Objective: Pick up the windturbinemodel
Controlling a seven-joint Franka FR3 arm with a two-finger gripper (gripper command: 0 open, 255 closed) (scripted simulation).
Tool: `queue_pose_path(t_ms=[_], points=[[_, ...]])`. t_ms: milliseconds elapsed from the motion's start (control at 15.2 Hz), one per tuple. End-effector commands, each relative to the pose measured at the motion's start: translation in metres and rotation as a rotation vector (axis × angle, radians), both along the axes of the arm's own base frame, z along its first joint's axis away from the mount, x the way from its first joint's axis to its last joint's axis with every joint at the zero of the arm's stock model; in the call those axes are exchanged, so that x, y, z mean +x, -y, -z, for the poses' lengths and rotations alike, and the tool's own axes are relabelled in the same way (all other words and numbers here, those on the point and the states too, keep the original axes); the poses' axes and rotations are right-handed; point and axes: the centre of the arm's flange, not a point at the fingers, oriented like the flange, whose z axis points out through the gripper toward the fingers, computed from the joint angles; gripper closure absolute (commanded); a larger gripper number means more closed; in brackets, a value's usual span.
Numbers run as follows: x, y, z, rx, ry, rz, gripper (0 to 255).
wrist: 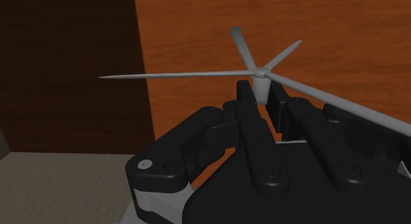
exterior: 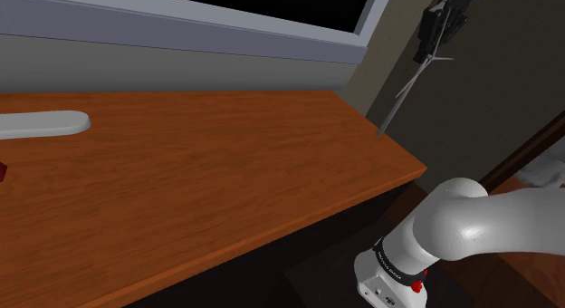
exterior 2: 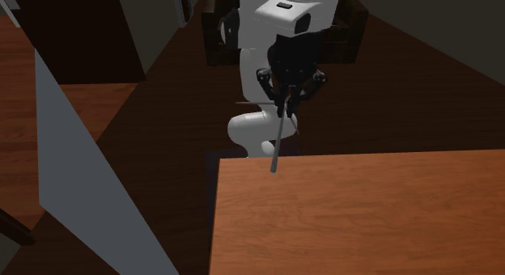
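The wind turbine model (wrist: 262, 73) is a thin grey mast with three narrow blades. My gripper (wrist: 261, 94) is shut on it near the hub, one black finger (wrist: 244, 97) on each side. In the shoulder view the gripper (exterior: 437, 27) hangs high beyond the table's right corner, and the model's mast (exterior: 403, 91) slants down from it, its tip just above the table's edge. The second exterior view shows the gripper (exterior 2: 287, 91) in front of the arm, the mast (exterior 2: 279, 140) hanging down with its end over the wooden table's (exterior 2: 364, 209) far edge.
The brown wooden table (exterior: 226, 188) stretches to the shoulder view's left, below a grey window sill (exterior: 226, 34). A flat white object (exterior: 45, 122) and a dark red thing (exterior: 3, 172) lie at its far left. The arm's base (exterior: 398, 270) stands beside the table.
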Motion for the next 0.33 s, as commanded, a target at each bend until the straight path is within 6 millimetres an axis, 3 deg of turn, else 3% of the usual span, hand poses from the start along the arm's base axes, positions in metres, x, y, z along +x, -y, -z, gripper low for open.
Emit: queue_pose_path(t_ms=[0, 264], points=[[0.000, 0.000, -0.010, 0.000, 0.000, 0.000, 255], [0.000, 0.000, -0.021, 0.000, 0.000, 0.000, 255]])
